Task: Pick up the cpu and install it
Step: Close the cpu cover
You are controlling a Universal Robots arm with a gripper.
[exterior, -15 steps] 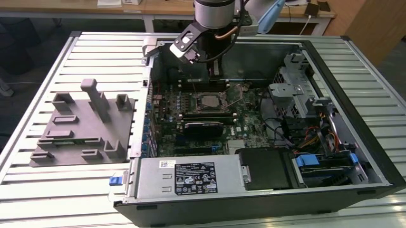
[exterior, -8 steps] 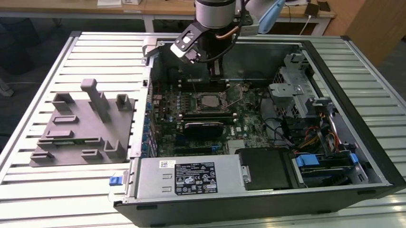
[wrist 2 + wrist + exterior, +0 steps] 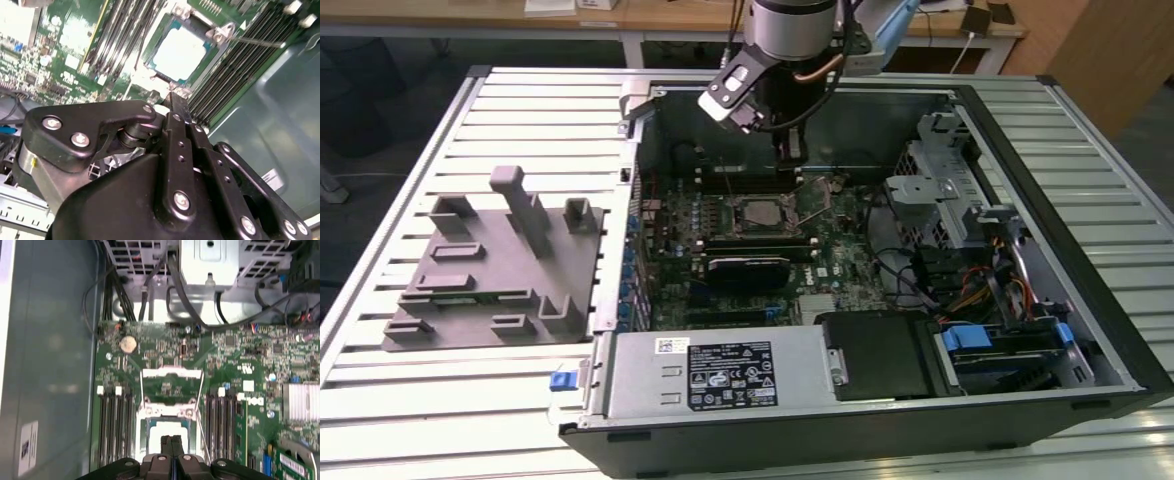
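Gripper (image 3: 171, 442) pinched narrow, fingers pressed together, nothing between them. cpu (image 3: 156, 435) lies flat in the socket (image 3: 735, 212), silver top up, and the hinged metal frame (image 3: 172, 371) beside it is flipped open. Memory slots (image 3: 116, 425) run on both sides of the socket. All of this sits on the green motherboard (image 3: 841, 260), on the floor of the open computer case (image 3: 854, 430). The case also holds a power supply (image 3: 720, 375) at its near edge and cables on the exterior view's right. It rests on a slatted table (image 3: 400, 420), with grey blocks (image 3: 494, 260) on the exterior view's left.

The arm comes straight down into the case, fingers pointing at the board. In the second wrist view the gripper (image 3: 176, 100) tip is just beside the socket corner, near the cpu (image 3: 184, 52). Contact: cannot tell.
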